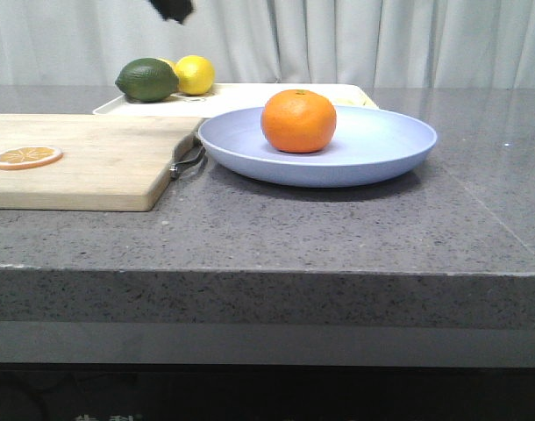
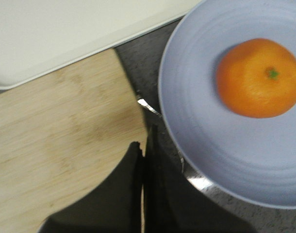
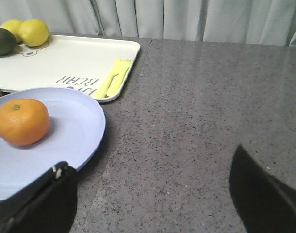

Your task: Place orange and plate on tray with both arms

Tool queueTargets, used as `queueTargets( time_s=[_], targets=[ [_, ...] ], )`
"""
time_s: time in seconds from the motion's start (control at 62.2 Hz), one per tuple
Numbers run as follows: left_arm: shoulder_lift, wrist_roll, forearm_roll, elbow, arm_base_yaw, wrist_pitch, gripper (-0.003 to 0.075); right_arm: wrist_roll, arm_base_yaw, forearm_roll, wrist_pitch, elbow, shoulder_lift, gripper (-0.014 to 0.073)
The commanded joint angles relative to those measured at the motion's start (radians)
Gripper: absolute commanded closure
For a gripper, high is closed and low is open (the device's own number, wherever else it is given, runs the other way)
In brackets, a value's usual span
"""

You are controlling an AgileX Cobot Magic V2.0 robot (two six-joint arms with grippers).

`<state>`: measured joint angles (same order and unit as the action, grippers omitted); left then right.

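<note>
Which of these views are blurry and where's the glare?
Front view is sharp, with a soft shadow under the plate; left wrist view is blurred, with a bright glint on the plate rim near the left tool; right wrist view shows mild sheen on the countertop.

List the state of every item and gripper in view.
orange: whole, sitting on plate
plate: on counter, not on tray
tray: holds lemon, avocado, yellow utensils
left gripper: shut, empty
right gripper: open, empty
orange slice: flat on cutting board
</note>
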<state>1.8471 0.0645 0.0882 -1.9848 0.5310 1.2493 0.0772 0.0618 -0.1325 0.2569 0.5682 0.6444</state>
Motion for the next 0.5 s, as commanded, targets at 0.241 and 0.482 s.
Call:
queueTargets(
  time_s=[0.241,0.482],
  targets=[
    [-0.309,0.038,-0.009,0.354,-0.220,-0.102,0.0738,0.009,0.000,-0.001,-0.081,0.035,0.005,-0.0048],
    [-0.582,0.038,-0.032,0.705,-0.360,-0.291,0.0738,0.009,0.000,-0.001,-0.081,0.035,0.005,-0.0048]
  ],
)
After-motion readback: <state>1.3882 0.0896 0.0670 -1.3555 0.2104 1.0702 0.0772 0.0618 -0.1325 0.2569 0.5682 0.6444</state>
